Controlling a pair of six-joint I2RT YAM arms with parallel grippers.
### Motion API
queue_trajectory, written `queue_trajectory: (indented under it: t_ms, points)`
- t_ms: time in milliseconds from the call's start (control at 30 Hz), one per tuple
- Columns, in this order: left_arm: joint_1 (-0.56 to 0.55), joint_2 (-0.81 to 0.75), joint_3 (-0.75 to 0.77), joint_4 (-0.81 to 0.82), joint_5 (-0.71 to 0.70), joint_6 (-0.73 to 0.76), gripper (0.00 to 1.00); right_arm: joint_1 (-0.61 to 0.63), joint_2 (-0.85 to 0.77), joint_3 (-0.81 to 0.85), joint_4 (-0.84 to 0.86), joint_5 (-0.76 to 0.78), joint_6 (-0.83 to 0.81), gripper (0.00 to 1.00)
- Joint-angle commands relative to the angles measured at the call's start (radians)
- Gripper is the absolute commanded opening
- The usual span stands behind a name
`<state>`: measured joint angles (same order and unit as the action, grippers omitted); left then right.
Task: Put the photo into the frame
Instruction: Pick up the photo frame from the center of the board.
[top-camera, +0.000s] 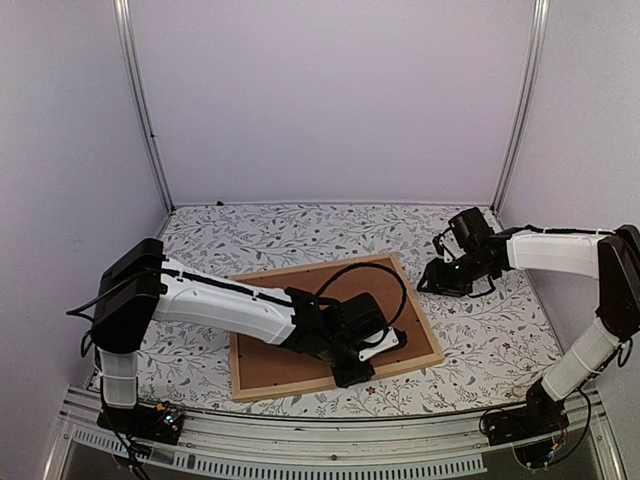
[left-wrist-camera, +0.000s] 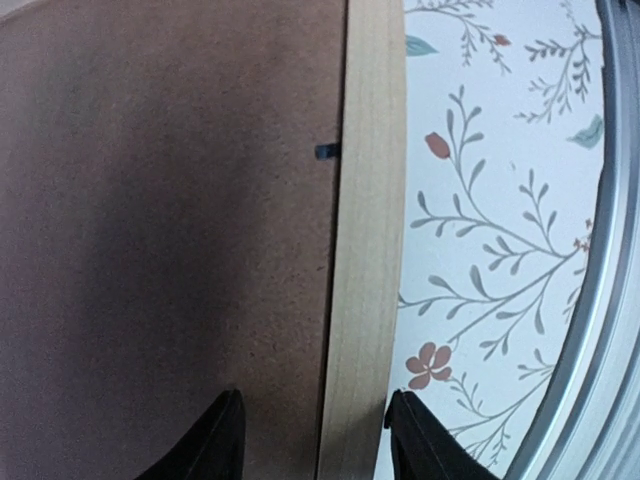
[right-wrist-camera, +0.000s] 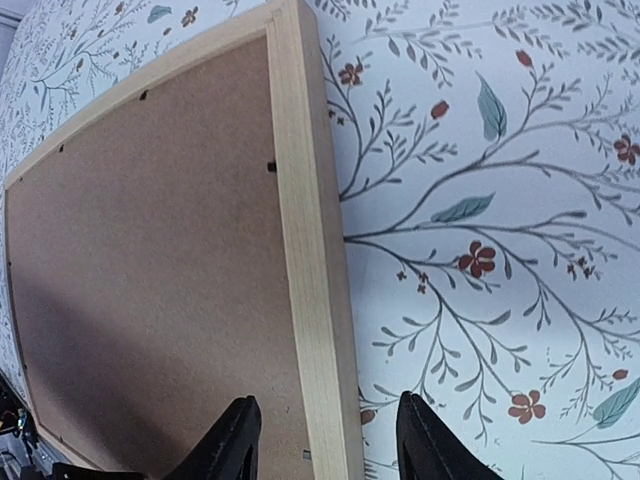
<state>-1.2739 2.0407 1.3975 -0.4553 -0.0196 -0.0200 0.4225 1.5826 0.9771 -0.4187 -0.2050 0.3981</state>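
Under the left tool (left-wrist-camera: 315, 425) lies the frame (left-wrist-camera: 365, 250), its edge between the fingers.

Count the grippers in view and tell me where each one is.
2. The left gripper straddles the near bar of the frame, fingers apart. The right gripper hangs beside the frame's right bar near its far corner, above the floral table. None looks hidden.
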Motion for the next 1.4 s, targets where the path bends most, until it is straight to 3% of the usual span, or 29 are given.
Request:
queue_trajectory:
  t_ms: [0, 133, 333, 700, 867, 1167, 1367]
  points:
    - [-0.022, 0.029, 0.007, -0.025, -0.056, 0.013, 0.39, -0.002, -0.065, -0.099, 0.009, -0.049, 0.036, 0.5]
    - [-0.027, 0.031, 0.005, -0.022, -0.069, 0.018, 0.19, -0.002, -0.115, -0.174, 0.034, -0.104, 0.053, 0.59]
    - [-0.019, -0.017, 0.018, -0.013, -0.061, 0.018, 0.04, -0.001, -0.154, -0.259, 0.075, -0.221, 0.074, 0.7]
    - [0.049, -0.153, 0.024, 0.019, 0.058, 0.017, 0.0, -0.007, -0.194, -0.313, 0.095, -0.241, 0.135, 0.75]
    - [0.063, -0.175, 0.015, 0.023, 0.059, 0.012, 0.0, -0.024, -0.196, -0.365, 0.172, -0.329, 0.164, 0.74]
    - [0.066, -0.15, -0.018, 0.037, 0.075, -0.006, 0.02, -0.045, -0.196, -0.48, 0.382, -0.496, 0.272, 0.62]
    - [0.065, -0.148, -0.058, 0.051, 0.066, -0.016, 0.06, -0.064, -0.213, -0.486, 0.399, -0.514, 0.283, 0.38]
